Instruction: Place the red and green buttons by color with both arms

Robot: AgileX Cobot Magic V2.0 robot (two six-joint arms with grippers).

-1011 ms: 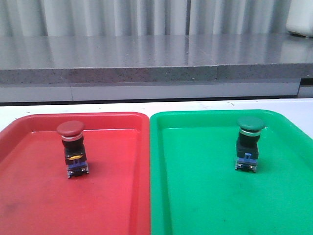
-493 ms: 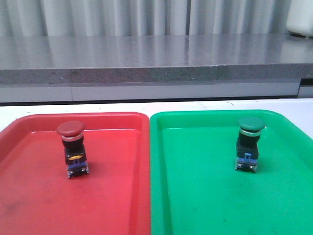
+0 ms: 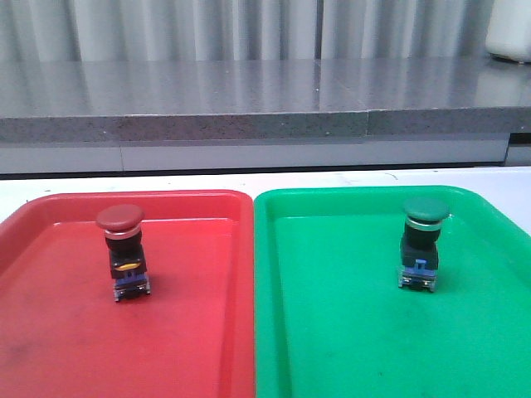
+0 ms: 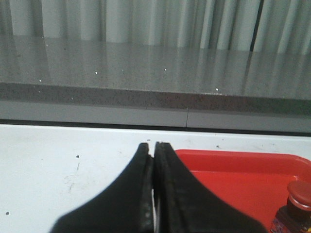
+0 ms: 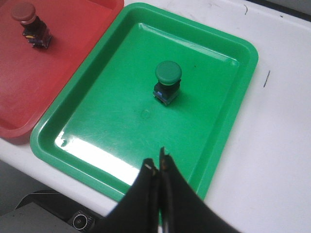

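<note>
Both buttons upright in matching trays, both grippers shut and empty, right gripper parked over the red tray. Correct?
Not quite: the right gripper sits over the green tray's rim, per the right wrist view. The red button, green button, red tray and left gripper are as stated.

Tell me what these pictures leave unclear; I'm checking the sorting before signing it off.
- Front view: neither arm shows; both trays run off the bottom edge.
- Left wrist view: the red button is cut by the corner; the left gripper hides the table behind its fingers.
- Right wrist view: the right gripper hides part of the green tray rim.
- Markings on both buttons are too small to read.
</note>
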